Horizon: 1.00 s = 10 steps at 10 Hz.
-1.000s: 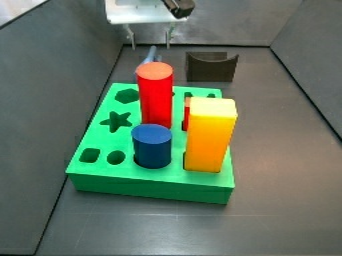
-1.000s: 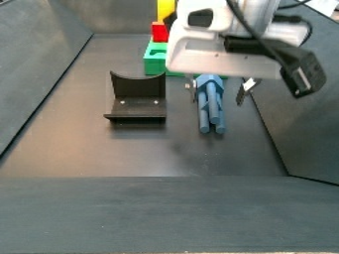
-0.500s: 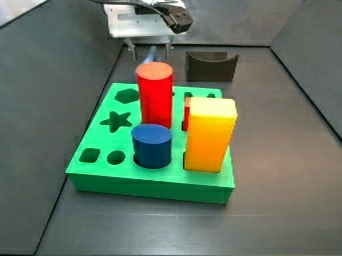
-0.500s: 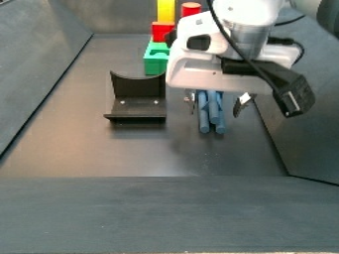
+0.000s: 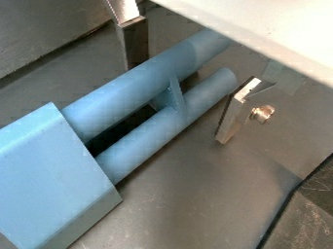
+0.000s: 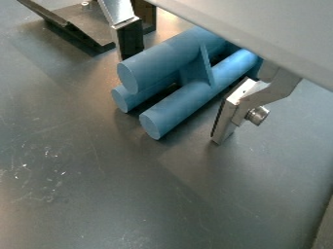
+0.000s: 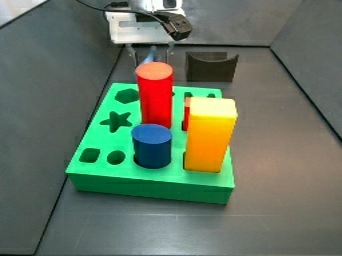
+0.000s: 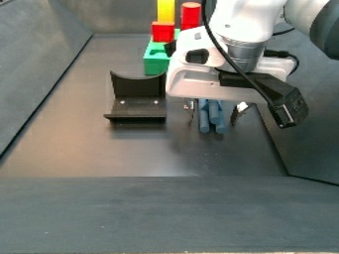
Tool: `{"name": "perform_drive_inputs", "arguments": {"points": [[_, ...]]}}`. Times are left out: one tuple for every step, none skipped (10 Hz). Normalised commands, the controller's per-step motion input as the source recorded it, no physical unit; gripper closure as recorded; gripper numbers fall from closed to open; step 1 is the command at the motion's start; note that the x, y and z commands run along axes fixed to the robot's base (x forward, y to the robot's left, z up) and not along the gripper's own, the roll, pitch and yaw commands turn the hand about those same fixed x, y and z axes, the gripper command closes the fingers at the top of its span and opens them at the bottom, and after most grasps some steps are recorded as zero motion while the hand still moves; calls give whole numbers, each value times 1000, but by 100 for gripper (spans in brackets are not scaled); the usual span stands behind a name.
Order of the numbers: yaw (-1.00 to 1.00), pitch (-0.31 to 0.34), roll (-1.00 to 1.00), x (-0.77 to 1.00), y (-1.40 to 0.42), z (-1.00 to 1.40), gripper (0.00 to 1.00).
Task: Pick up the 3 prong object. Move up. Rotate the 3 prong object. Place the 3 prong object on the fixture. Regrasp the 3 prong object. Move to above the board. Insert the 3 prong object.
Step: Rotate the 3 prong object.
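Note:
The 3 prong object [image 8: 212, 121] is a steel-blue piece lying flat on the dark floor. It shows close up in both wrist views [image 5: 154, 109] [image 6: 169, 80]. My gripper [image 8: 212, 107] is low over it, with one finger [image 5: 131, 44] on one side and the other finger [image 5: 237, 113] on the other side. A gap remains at the second finger, so the gripper is open [image 6: 182, 83]. The fixture [image 8: 135, 97] [image 7: 211, 67] stands beside it, apart from the piece. The green board [image 7: 147, 178] lies nearer in a side view.
On the board stand a red cylinder [image 7: 155, 92], a yellow block [image 7: 210, 133] and a short dark-blue cylinder [image 7: 151, 146]. Dark sloping walls [image 8: 40, 89] enclose the floor on both sides.
The gripper has come down toward the floor, and its fingers now straddle the 3 prong object. The piece itself has not moved.

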Motion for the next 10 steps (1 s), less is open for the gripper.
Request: {"name": "perform_drive_inputs", "arguments": {"points": [[-5, 0, 183, 32, -2, -180, 0], [-4, 0, 183, 32, -2, -180, 0], [-3, 0, 182, 32, -1, -180, 0], [-3, 0, 182, 32, -1, -180, 0], [-3, 0, 182, 32, -1, -180, 0], [-3, 0, 182, 32, -1, -180, 0], [-3, 0, 182, 32, -1, -180, 0], [-3, 0, 182, 32, -1, -180, 0], [-3, 0, 182, 32, -1, -180, 0], [-3, 0, 182, 32, -1, -180, 0]]}}
